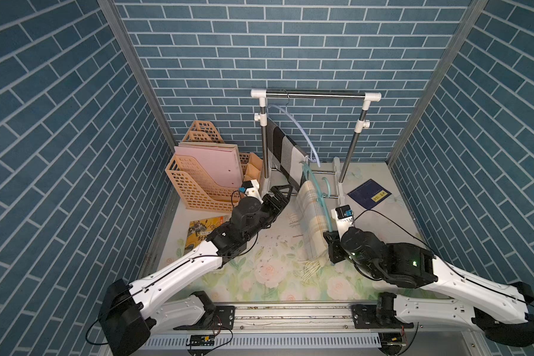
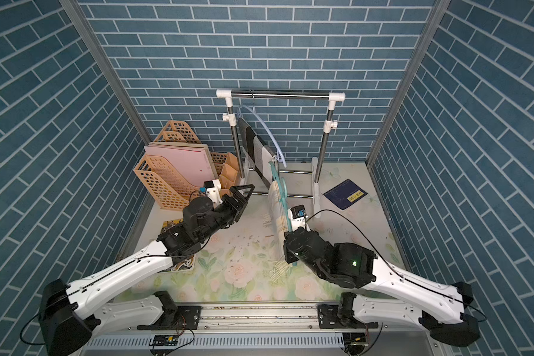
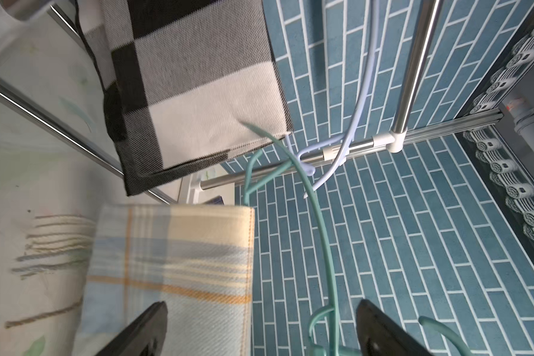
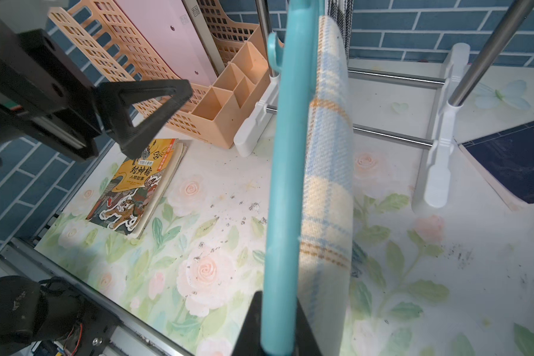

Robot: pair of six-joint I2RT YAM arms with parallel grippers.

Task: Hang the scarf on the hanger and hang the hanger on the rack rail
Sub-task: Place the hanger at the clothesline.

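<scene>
Scarf (image 1: 313, 222) sits draped over the teal hanger (image 4: 285, 185), long axis 11-to-5; right jaws clamp its 5 o'clock end, left jaws gape empty at its 10, so we'd move right.

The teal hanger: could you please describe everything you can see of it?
The teal hanger is a thin, curved, plastic-looking frame with small side hooks. The right gripper is shut on one end, holding it tilted above the table. A pale plaid scarf hangs folded over it. It is not hung on the rack.
</scene>
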